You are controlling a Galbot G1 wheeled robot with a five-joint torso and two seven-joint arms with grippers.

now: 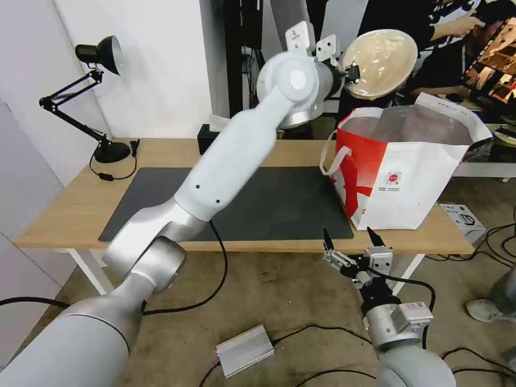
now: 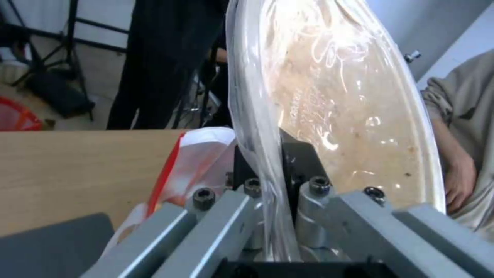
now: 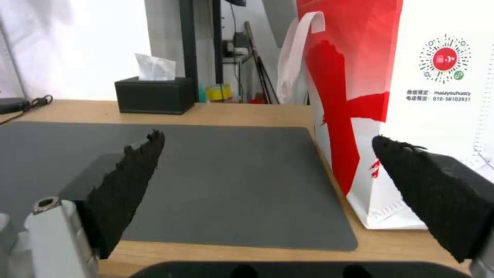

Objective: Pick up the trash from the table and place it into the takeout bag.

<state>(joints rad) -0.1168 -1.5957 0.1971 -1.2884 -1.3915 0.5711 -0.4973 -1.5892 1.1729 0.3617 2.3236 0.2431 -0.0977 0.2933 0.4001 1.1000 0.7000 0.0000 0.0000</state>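
On the table (image 1: 64,209) the bag (image 1: 408,177) gapes, left gripper (image 1: 352,72) pinching the tilted beige bowl (image 1: 380,62) above it, right gripper (image 1: 352,242) spread.

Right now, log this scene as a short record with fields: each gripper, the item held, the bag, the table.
left gripper: raised above the table's far side, shut on the rim of the shallow beige bowl
bowl: tilted on edge, above the takeout bag's open top
takeout bag: upright at the mat's right end
right gripper: open, low by the table's near edge
also on table: black tissue box, desk lamp
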